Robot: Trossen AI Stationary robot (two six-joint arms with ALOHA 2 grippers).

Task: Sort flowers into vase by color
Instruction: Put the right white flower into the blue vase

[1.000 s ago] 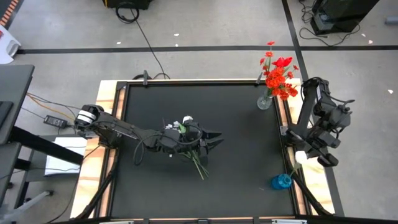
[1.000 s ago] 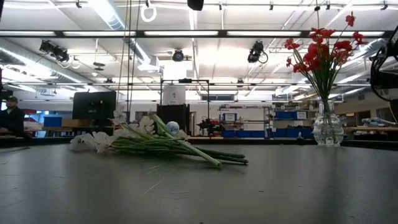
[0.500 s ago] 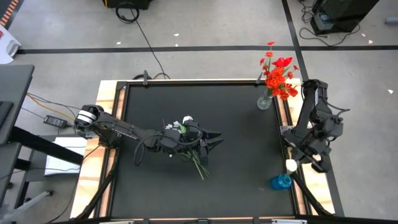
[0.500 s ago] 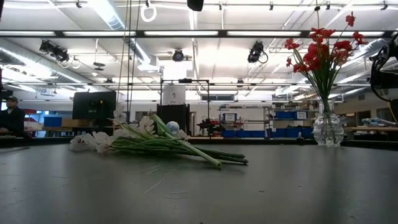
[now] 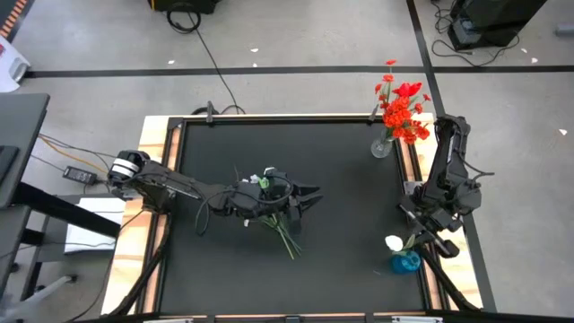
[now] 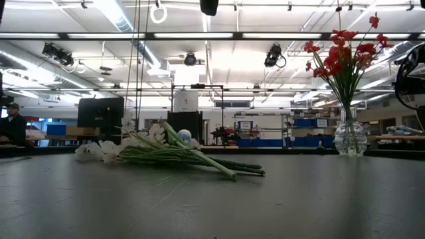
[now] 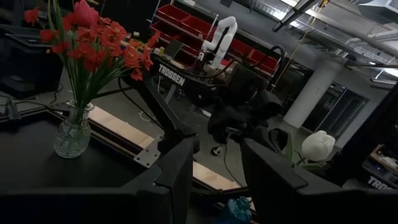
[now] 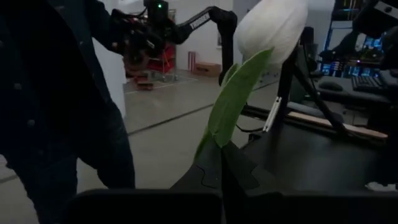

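Note:
A pile of white-bloomed flowers (image 5: 273,213) lies on its side mid-table, also in the low view (image 6: 166,153). My left gripper (image 5: 303,195) (image 7: 217,171) is open, raised over the stems and pointing toward the table's right. Red flowers (image 5: 401,112) stand by their stems in a clear glass vase (image 5: 382,146) (image 6: 350,136) at the far right corner. A blue vase (image 5: 405,263) stands near the right edge. My right gripper (image 5: 420,235) (image 8: 219,167) is shut on a white flower (image 5: 394,243) just above the blue vase. My right gripper pinches the white flower's green stem (image 8: 219,146) between its two fingers, just below a long leaf (image 8: 233,99). The white bloom (image 8: 273,28) sticks out beyond the fingertips toward the table's left. The flower is lifted clear over the blue vase; the stem's lower end is hidden.
The black tabletop (image 5: 341,179) has a raised frame and wooden side strips (image 5: 148,152). Cables and a power brick (image 5: 76,173) lie off the left edge. A person sits far back at the left of the low view (image 6: 12,126).
My right gripper has carried the white flower toward the table's near edge and somewhat leftward, bringing the bloom from beside the right edge to just above the blue vase. The pile has not moved.

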